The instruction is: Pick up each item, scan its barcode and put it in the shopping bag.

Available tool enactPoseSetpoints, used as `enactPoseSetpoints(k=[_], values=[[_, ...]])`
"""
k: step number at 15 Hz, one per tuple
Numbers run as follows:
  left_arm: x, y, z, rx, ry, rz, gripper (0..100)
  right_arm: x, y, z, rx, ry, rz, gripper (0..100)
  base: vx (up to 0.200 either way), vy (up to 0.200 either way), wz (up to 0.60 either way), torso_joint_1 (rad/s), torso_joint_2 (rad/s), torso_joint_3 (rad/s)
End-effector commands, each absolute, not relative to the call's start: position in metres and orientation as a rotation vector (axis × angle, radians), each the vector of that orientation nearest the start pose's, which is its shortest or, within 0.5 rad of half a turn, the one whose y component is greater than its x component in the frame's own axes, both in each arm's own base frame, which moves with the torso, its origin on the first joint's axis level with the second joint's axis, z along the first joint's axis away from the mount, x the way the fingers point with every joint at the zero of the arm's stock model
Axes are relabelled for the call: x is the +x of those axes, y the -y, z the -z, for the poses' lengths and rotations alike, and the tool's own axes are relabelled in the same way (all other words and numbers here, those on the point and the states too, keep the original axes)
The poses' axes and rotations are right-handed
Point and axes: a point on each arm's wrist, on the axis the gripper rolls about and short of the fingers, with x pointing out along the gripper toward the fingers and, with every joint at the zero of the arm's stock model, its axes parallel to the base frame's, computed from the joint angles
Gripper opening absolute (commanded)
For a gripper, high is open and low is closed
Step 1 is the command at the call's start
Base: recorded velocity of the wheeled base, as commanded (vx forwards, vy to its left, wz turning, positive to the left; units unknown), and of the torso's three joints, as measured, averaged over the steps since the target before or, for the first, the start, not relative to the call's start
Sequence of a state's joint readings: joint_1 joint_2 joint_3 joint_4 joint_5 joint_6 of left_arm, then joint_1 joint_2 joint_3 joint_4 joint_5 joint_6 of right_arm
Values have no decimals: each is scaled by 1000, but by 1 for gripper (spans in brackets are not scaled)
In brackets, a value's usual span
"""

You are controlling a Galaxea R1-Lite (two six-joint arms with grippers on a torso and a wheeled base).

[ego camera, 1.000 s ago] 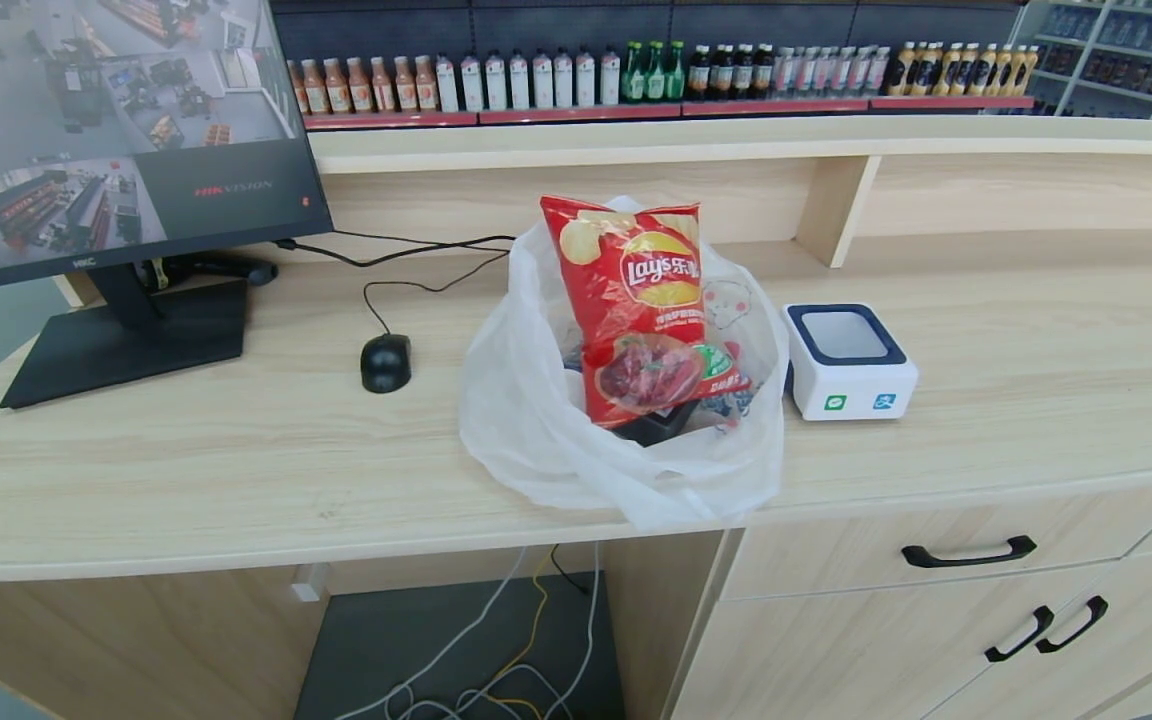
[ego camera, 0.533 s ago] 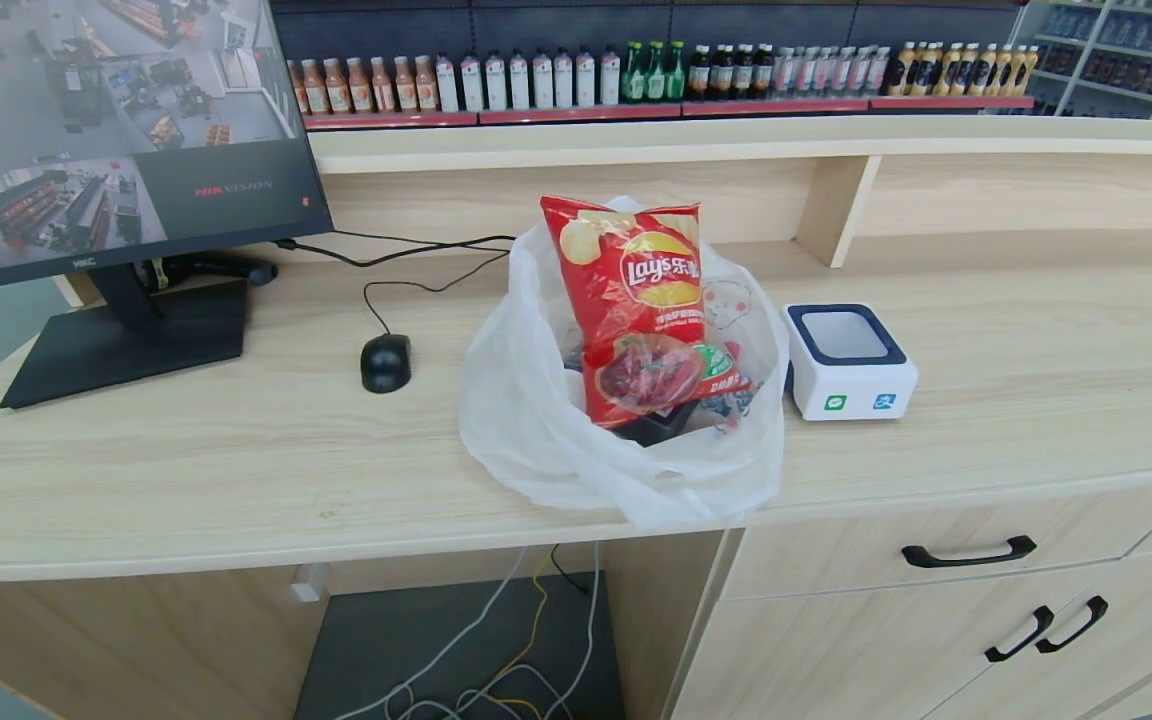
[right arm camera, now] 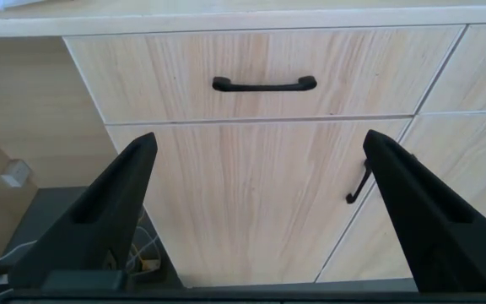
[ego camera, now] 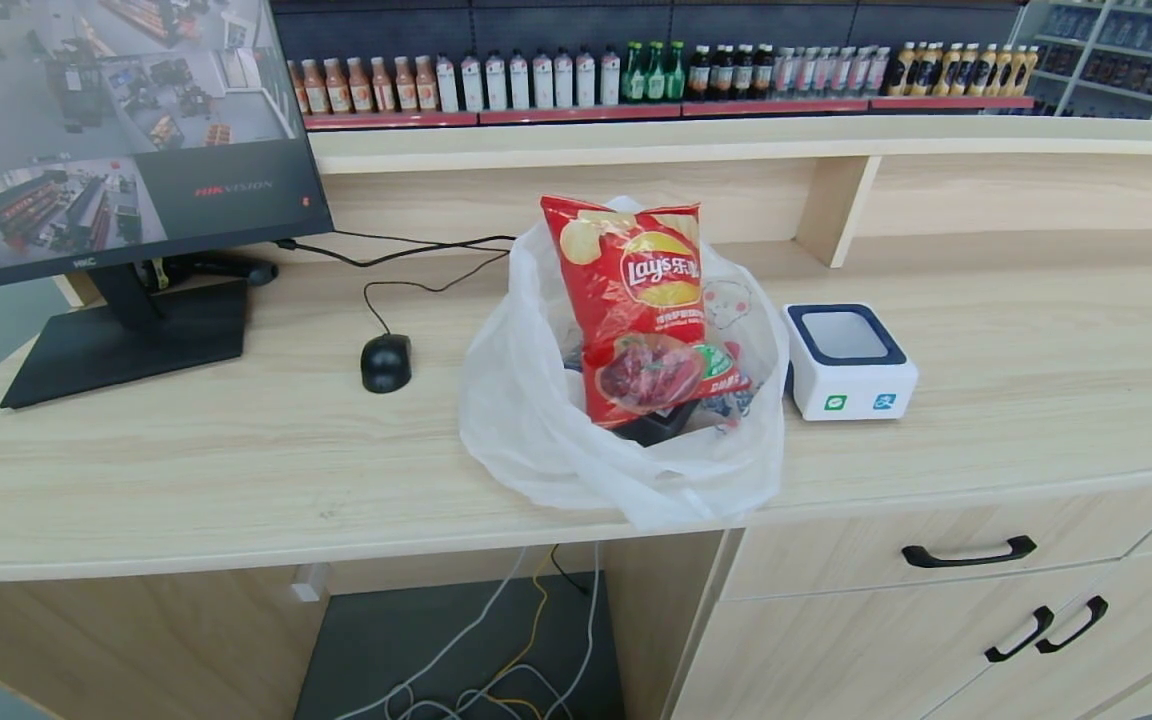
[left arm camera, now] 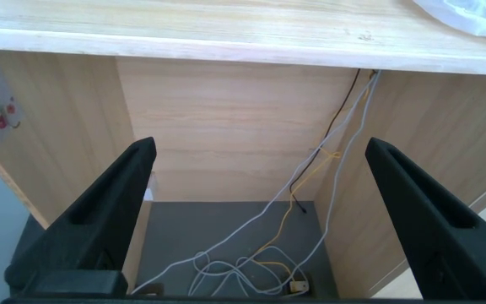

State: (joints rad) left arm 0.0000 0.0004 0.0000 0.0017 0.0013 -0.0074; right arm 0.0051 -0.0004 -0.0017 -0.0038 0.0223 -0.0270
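Nothing has moved since the earlier frames. Head view: your chip bag (ego camera: 636,290) stands in the shopping bag (ego camera: 536,420) on the table (ego camera: 186,470), with the scanner (ego camera: 848,360) just beside it; bagging looks finished. Left wrist: left pincer (left arm camera: 260,143) released, empty, below the table edge. Right wrist: right pincer (right arm camera: 260,135) released, empty, facing the drawer (right arm camera: 264,101).

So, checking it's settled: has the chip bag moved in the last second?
No. The chip bag stands in the shopping bag, same spot left of the scanner.
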Motion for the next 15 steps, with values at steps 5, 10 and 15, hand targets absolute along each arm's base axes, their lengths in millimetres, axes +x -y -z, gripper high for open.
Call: enactPoseSetpoints(k=[5,10,15], values=[[-23,0,-75,-8,-2,-2,100,-23,0,-76,-34,7,-28,100,0,-200,0,6,3,-1],[-23,0,-75,-8,-2,-2,100,-23,0,-76,-29,5,-29,100,0,-200,0,0,2,4],[-23,0,-75,-8,-2,-2,100,-23,0,-76,-29,7,-29,100,0,-200,0,1,1,2]])
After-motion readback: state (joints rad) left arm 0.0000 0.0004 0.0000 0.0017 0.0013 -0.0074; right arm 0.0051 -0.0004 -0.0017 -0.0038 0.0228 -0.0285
